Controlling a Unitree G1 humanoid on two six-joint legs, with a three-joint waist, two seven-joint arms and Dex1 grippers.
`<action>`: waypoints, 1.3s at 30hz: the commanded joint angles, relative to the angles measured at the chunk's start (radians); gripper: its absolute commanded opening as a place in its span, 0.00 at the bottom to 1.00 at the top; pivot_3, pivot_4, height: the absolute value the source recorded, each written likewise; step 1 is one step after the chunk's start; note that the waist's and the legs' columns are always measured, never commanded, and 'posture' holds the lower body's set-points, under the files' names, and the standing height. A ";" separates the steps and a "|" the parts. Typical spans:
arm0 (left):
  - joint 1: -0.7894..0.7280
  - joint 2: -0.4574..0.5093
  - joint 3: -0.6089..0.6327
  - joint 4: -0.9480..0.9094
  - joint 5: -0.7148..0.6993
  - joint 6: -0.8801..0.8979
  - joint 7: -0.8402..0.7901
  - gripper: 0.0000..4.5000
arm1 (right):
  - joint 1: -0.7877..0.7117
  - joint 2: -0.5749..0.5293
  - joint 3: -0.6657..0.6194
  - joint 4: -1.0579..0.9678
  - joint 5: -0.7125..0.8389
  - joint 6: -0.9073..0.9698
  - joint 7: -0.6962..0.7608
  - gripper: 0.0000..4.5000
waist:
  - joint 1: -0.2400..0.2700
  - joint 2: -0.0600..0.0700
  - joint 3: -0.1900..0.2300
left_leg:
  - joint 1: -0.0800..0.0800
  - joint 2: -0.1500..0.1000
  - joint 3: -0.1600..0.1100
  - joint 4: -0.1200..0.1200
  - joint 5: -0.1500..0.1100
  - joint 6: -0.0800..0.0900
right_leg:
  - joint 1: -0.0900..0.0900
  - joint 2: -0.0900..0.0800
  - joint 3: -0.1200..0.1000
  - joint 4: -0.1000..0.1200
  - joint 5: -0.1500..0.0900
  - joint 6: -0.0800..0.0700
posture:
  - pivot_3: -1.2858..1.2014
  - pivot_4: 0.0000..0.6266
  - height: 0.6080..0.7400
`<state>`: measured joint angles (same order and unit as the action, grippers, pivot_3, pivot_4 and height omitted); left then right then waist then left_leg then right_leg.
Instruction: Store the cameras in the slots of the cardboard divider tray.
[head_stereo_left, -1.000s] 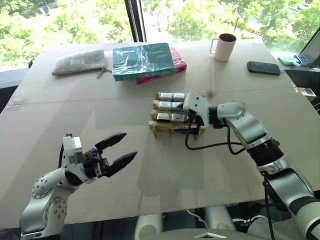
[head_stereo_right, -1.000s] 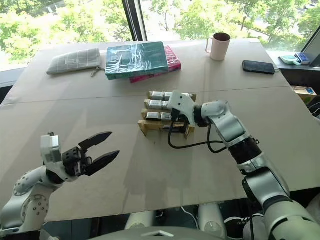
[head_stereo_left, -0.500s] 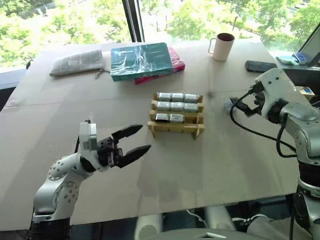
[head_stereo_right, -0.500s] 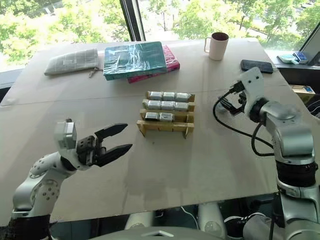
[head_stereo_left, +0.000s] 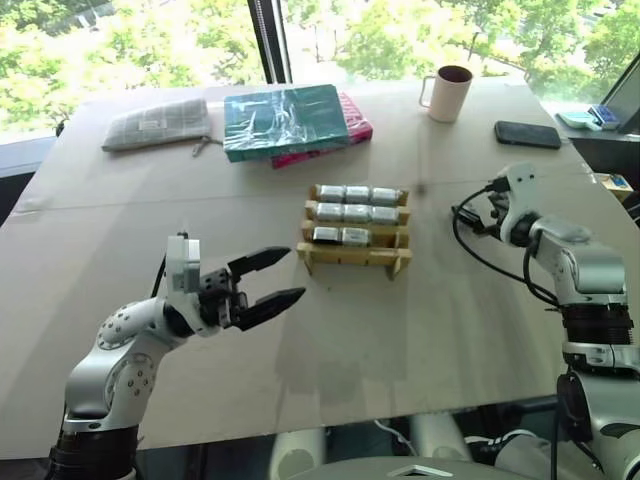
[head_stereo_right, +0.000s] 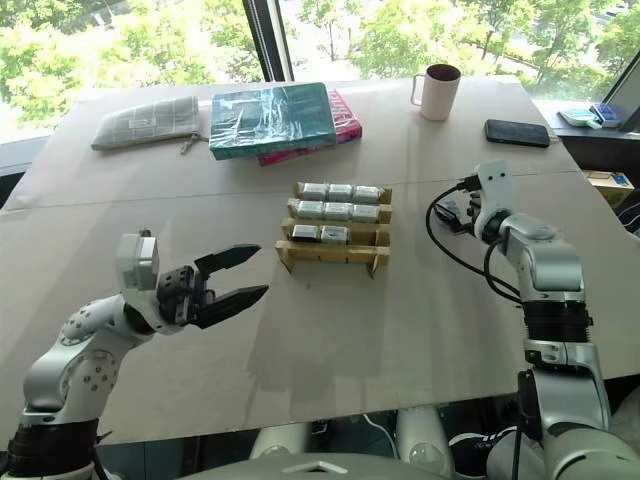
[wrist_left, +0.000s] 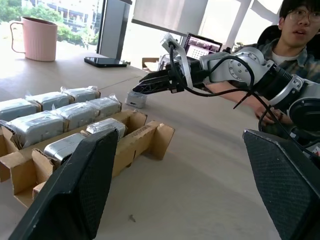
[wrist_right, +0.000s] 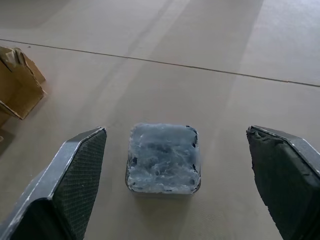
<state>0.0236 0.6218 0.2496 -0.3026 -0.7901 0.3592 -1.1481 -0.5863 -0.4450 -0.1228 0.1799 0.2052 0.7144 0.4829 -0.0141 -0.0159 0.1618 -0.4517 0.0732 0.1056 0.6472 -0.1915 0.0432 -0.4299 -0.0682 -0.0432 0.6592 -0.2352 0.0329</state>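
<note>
Right wrist view reveals a loose camera (wrist_right: 163, 158) lying centre frame on the surface (wrist_right: 210, 95) between wide-open, empty jaws; left gripper (head_stereo_left: 268, 282) jaws also gape empty.

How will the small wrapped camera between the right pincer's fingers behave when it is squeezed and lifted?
The wrapped camera looks boxy and lies flat, so it probably will not roll. Its crinkled clear wrap may be slippery against the fingers. It seems small and likely light, and rigid under the wrap.
</note>
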 joint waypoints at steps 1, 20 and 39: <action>-0.008 0.011 0.033 -0.024 -0.025 -0.011 -0.008 0.93 | -0.015 0.000 0.010 0.032 -0.011 -0.059 0.001 0.99 | -0.001 0.000 0.000 | 0.000 0.000 0.000 0.000 0.000 0.000 | 0.000 0.000 0.000 0.000 0.000 0.000 | 0.52 0.24 1.00; -0.147 0.048 -0.021 -0.123 -0.168 0.341 0.298 0.93 | 0.180 -0.108 0.098 -0.230 -0.160 -0.452 0.049 0.42 | 0.010 0.001 0.001 | 0.000 0.000 -0.002 0.000 0.000 0.000 | 0.000 0.000 0.000 0.001 0.000 0.001 | 0.52 0.24 1.00; -0.770 -0.222 -0.163 0.281 -0.491 0.841 0.672 0.93 | 0.223 -0.137 0.296 -0.858 -0.222 -0.360 0.134 0.42 | 0.006 -0.002 0.002 | 0.003 -0.001 -0.006 0.004 0.000 -0.001 | 0.006 0.003 0.000 0.002 0.000 0.001 | 0.52 0.24 1.00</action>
<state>-0.7260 0.4038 0.0949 -0.0166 -1.2944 1.1962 -0.4496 -0.3434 -0.5871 0.1744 -0.6321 -0.0138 0.3509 0.6250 -0.0082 -0.0176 0.1633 -0.4482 0.0724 0.0999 0.6515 -0.1911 0.0426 -0.4242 -0.0654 -0.0433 0.6610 -0.2353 0.0341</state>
